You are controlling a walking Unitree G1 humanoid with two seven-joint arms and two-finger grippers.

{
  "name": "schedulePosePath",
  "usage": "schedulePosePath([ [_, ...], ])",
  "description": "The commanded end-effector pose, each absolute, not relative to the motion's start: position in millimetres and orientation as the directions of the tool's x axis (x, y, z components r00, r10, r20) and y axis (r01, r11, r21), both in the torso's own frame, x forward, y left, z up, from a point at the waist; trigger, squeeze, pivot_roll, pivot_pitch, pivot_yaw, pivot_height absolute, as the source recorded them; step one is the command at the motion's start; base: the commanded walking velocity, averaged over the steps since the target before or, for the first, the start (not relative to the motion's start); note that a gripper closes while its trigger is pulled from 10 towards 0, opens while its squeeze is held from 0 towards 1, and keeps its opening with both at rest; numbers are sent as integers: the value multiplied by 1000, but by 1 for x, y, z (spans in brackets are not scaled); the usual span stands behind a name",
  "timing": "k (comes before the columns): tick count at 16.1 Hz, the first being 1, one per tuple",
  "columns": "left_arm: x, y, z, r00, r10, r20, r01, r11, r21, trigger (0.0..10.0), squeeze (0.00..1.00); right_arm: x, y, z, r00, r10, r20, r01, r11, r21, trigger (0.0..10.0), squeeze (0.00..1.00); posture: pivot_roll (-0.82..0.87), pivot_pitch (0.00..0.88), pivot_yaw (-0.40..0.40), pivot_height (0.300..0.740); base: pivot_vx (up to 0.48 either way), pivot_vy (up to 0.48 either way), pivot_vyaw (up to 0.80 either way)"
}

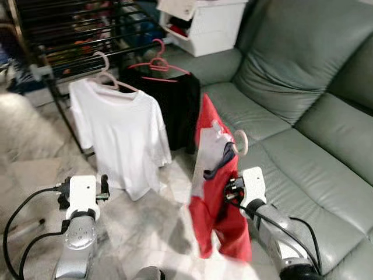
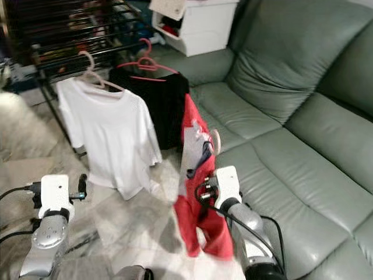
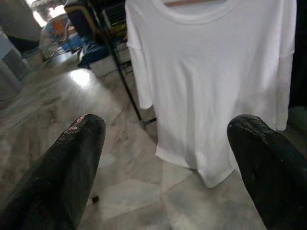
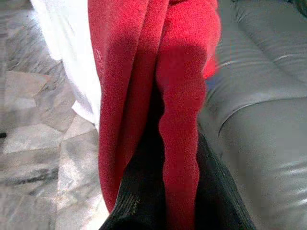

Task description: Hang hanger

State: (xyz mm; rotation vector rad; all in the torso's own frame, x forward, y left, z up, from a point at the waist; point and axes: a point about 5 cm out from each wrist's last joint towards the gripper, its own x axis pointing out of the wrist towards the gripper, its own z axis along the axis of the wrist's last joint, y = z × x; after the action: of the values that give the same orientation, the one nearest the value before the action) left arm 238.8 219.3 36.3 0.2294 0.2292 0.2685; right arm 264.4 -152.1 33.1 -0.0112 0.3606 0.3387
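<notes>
A red shirt (image 1: 214, 195) hangs on a pale hanger whose hook (image 1: 240, 142) sticks up beside the sofa's front. My right gripper (image 1: 232, 188) holds it up at chest height. In the right wrist view the black fingers (image 4: 139, 196) are shut with the red cloth (image 4: 177, 120) pinched between them. The black drying rack (image 1: 76, 35) stands at the back left, well beyond the shirt. My left gripper (image 1: 104, 188) is raised low on the left, open and holding nothing. Its fingers (image 3: 62, 177) point toward the white shirt (image 3: 216, 81).
A white shirt (image 1: 119, 134) on a pale hanger and a black shirt (image 1: 178, 108) on a pink hanger (image 1: 157, 63) hang from the rack's front rail. A grey-green leather sofa (image 1: 303, 116) runs along the right. A white cabinet (image 1: 207, 26) stands behind. Marble floor (image 1: 35, 157) lies left.
</notes>
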Motion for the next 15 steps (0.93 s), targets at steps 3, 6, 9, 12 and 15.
schedulePosePath([
  [3, 250, 217, 41, 943, 274, -188, -228, 945, 235, 10000, 0, 271, -147, 47, 892, 343, -294, -354, 935, 16, 10000, 0, 2, 0, 3, 740, 0, 0, 556],
  [6, 257, 215, 46, 939, 305, -157, -264, 935, 235, 10000, 0, 277, -147, 52, 887, 360, -291, -376, 927, 1, 10000, 0, 9, 0, -13, 740, 0, 0, 371],
  [9, 263, 213, 54, 944, 304, -126, -271, 935, 228, 10000, 0, 289, -144, 65, 905, 349, -245, -373, 926, -59, 10000, 0, 11, 0, -13, 740, 0, 0, 0],
  [12, 263, 211, 50, 953, 267, -144, -228, 943, 241, 10000, 0, 291, -138, 68, 931, 305, -200, -318, 948, -33, 10000, 0, 4, 0, 1, 740, 0, 0, 800],
  [15, 261, 202, 50, 953, 260, -156, -224, 950, 216, 10000, 0, 291, -145, 76, 966, 226, -128, -225, 974, 20, 10000, 0, 2, 0, 13, 740, 0, 0, 800],
])
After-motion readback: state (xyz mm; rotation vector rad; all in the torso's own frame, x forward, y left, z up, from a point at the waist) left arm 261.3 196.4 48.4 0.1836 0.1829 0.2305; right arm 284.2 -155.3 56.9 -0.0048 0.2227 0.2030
